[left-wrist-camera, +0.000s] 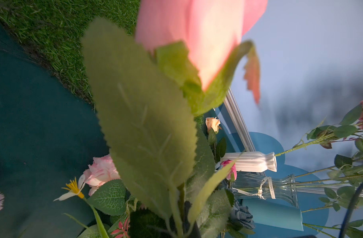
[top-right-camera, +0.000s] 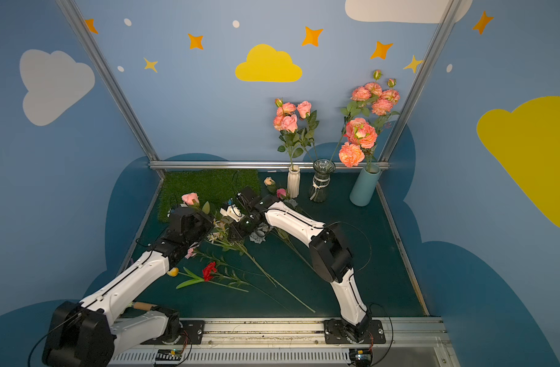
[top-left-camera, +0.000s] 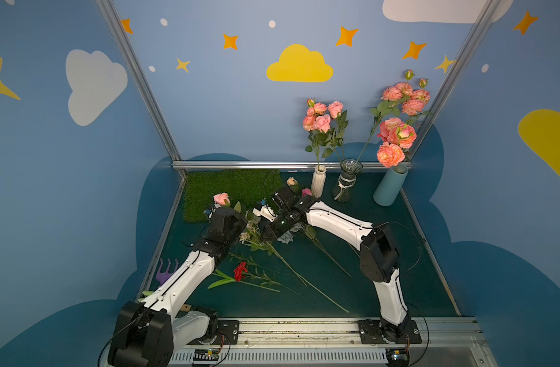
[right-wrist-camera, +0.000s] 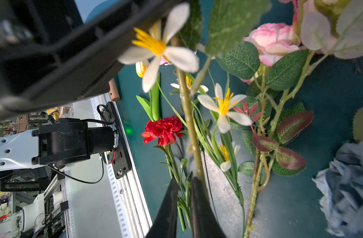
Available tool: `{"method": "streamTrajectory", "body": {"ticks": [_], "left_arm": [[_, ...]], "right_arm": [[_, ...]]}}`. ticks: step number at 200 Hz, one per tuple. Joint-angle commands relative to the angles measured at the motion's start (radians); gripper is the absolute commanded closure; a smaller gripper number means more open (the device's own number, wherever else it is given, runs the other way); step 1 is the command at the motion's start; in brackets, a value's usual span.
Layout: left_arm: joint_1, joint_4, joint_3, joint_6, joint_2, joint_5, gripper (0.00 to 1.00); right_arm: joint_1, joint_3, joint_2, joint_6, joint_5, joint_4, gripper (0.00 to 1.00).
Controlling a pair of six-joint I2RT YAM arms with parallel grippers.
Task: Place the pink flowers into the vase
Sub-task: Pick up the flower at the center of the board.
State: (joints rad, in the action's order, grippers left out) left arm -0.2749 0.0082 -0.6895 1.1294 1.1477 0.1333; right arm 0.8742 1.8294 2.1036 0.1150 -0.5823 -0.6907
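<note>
1. Partly done: pink flowers [top-left-camera: 323, 119] stand in vases [top-left-camera: 318, 184], upper right.
2. left pincer [top-left-camera: 215, 208] clamped on pink rose [top-left-camera: 221, 198], centre-left, not yet in a vase.
3. right pincer [right-wrist-camera: 184, 181] nearly together at stem [right-wrist-camera: 189, 123]; cannot tell if gripping.
4. pink bloom [right-wrist-camera: 273, 41] lies on surface [top-left-camera: 425, 286], left to do.

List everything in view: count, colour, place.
white vase: one, white, back right, holding pink flowers
glass vase: one, clear, beside it
blue vase: one, pale blue, far right, holding salmon blooms
pink rose: one, pink, held aloft mid-left
grass mat: one, green, back left
red carnation: one, red, lying front centre
grey-blue bunch: one, lying mid-table
white-flowered sprig: one, white and yellow, mid-table
rake: one, purple, front left
left gripper: black, shut on pink rose
right gripper: black, at the sprig's stem, grip unclear
</note>
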Motion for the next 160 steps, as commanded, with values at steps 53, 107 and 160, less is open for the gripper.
{"method": "streamTrajectory", "body": {"ticks": [53,107,160], "left_arm": [[0.008,-0.016,0.006,-0.020,-0.020,0.003,0.98],[0.015,-0.014,0.015,-0.007,-0.005,0.003,0.98],[0.016,-0.019,0.008,-0.005,-0.014,-0.001,0.98]], "right_arm": [[0.003,-0.032,-0.091,-0.017,0.034,0.025,0.84],[0.002,-0.024,-0.074,-0.015,0.023,0.024,0.84],[0.003,-0.014,-0.038,-0.011,0.011,0.040,0.83]]}}
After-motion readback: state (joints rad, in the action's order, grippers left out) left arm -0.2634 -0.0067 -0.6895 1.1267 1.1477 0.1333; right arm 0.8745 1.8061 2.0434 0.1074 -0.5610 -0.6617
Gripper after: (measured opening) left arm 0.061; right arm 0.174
